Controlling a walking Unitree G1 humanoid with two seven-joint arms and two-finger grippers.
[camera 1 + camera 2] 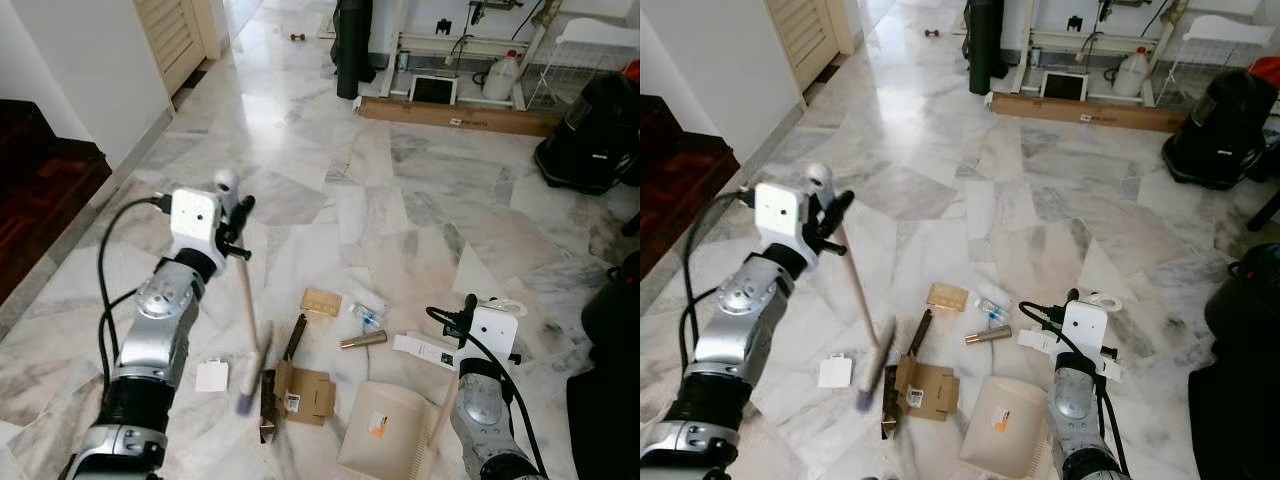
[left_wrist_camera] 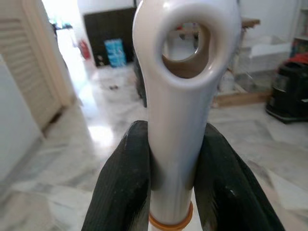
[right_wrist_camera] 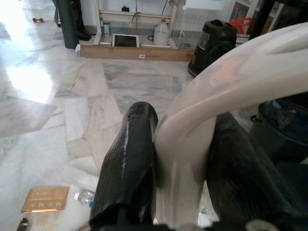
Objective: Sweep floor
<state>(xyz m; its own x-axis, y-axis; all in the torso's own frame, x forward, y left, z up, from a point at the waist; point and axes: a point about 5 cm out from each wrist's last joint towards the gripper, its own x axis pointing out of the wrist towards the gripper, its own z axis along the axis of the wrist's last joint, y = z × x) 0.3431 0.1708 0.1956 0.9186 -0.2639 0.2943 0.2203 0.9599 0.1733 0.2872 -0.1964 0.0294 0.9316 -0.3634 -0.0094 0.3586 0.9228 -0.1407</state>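
Observation:
My left gripper (image 1: 235, 215) is shut on the white top of a broom handle (image 2: 180, 96), whose end has a hanging hole. The pale stick slants down to the broom head (image 1: 250, 385) on the marble floor. My right gripper (image 3: 185, 139) is shut on the cream handle of a beige dustpan (image 1: 385, 430), which rests on the floor to the right of the broom head. Litter lies between and beyond them: a flattened cardboard box (image 1: 305, 392), a gold card (image 1: 321, 301), a small plastic bottle (image 1: 367, 315), a bronze tube (image 1: 363, 341), a white carton (image 1: 425, 350) and a white scrap (image 1: 211, 376).
Dark wooden steps (image 1: 40, 180) rise at the left beside a white wall. At the back stand a black post (image 1: 352, 45), a long cardboard box (image 1: 455, 115) and a white jug (image 1: 500, 75). A black vacuum (image 1: 590, 130) and another dark object (image 1: 615, 320) crowd the right side.

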